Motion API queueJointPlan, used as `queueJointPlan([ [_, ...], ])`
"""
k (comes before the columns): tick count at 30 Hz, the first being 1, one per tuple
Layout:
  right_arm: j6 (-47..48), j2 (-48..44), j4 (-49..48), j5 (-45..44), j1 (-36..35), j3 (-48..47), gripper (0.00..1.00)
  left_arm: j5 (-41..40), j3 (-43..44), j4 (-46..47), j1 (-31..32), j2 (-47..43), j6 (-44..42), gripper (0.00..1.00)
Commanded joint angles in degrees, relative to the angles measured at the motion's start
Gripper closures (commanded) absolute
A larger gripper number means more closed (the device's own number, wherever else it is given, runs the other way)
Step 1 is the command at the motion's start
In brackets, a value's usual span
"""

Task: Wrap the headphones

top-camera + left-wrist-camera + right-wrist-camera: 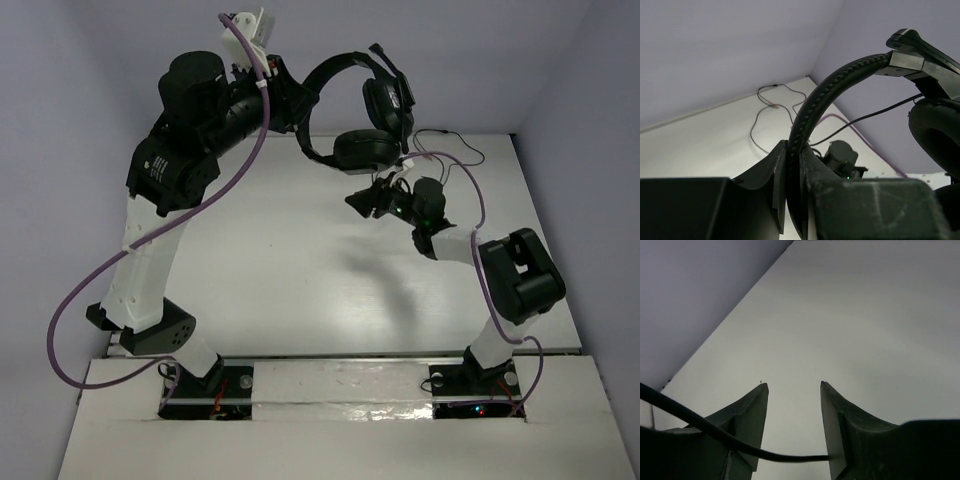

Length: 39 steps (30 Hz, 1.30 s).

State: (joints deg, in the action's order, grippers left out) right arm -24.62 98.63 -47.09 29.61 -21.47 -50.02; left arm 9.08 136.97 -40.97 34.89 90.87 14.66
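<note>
The left pincer (297,112) is clenched on the headband (826,95) of the headphones (384,102), holding them in the air above the table (290,270) toward 12 o'clock in the top view, with both earcups (365,150) at the 3 o'clock side of that grip. The right pincer (360,202) sits just at 6 o'clock of the lower earcup, released. The thin cord (775,457) crosses the gap low between its spread fingers (752,415).
</note>
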Motion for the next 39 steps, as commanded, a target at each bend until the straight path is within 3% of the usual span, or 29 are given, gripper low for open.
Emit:
queueJointPlan([
  [1, -3.6, 0.0, -8.2, 2.5, -0.3, 1.2, 0.49, -0.5, 0.8, 7.3, -1.4, -2.0, 3.5, 1.00],
  [2, -4.3, -0.5, -8.7, 2.4, -0.3, 2.5, 0.59, -1.2, -1.7, 8.1, -1.4, -2.4, 3.5, 1.00],
  [4, -6.0, -2.6, -10.6, 2.2, -0.3, 4.4, 0.65, -3.1, -4.3, 11.1, -1.9, -3.7, 4.1, 1.00],
  [8, -7.5, -7.7, -10.0, -0.3, -0.3, 9.1, 0.88, -6.9, -8.0, 15.5, -3.1, -4.5, 5.5, 1.00],
  [10, -8.2, -10.5, -6.7, -2.3, -2.2, 10.6, 0.91, -10.4, -10.9, 19.2, -3.1, -5.2, 6.4, 1.00],
  [15, -6.8, -14.2, 9.0, -8.9, -8.7, 9.7, 1.00, -21.4, -27.7, 30.7, -3.1, -8.3, 10.6, 1.00],
  [19, -6.1, -19.7, 17.2, -12.3, -14.3, 10.9, 1.00, -29.9, -35.1, 36.3, -3.7, -8.7, 10.7, 1.00],
  [23, -4.3, -28.5, 27.2, -19.1, -20.9, 12.8, 1.00, -38.5, -35.7, 37.7, -3.7, -6.7, 6.7, 1.00],
  [29, -2.4, -39.2, 43.8, -22.6, -27.6, 11.1, 1.00, -46.1, -34.7, 37.9, -3.7, -1.6, 0.9, 1.00],
  [39, 3.2, -40.6, 67.2, -25.8, -29.2, -6.5, 1.00, -52.8, -40.2, 38.1, -0.9, 4.9, -4.1, 1.00],
])
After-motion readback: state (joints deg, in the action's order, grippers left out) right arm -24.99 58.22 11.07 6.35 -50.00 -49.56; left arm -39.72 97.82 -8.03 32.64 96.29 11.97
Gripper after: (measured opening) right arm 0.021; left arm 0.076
